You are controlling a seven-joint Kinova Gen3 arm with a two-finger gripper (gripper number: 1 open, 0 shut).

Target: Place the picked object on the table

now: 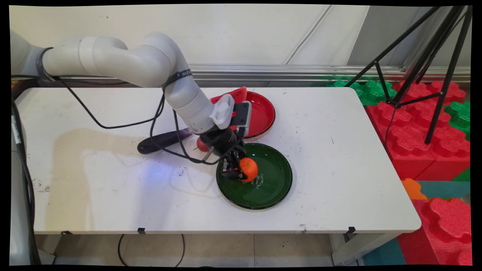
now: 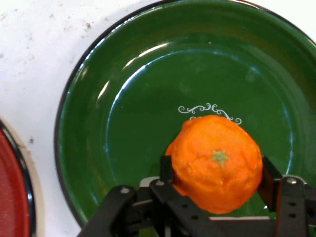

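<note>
An orange mandarin (image 1: 249, 169) (image 2: 216, 161) sits between the two black fingers of my gripper (image 1: 241, 170) (image 2: 216, 173), which is shut on it. The fruit hangs low over the inside of a dark green plate (image 1: 275, 184) (image 2: 123, 98), left of the plate's middle. Whether it touches the plate I cannot tell. In the hand view the mandarin's green stem faces the camera and the fingers press its left and right sides.
A red plate (image 1: 261, 113) (image 2: 10, 197) lies just behind the green one, with a red piece (image 1: 233, 94) on its far rim. A dark purple eggplant (image 1: 162, 140) and a small red fruit (image 1: 201, 145) lie beside the arm. Red and green foam blocks (image 1: 414, 131) and a tripod (image 1: 425, 67) stand right of the table.
</note>
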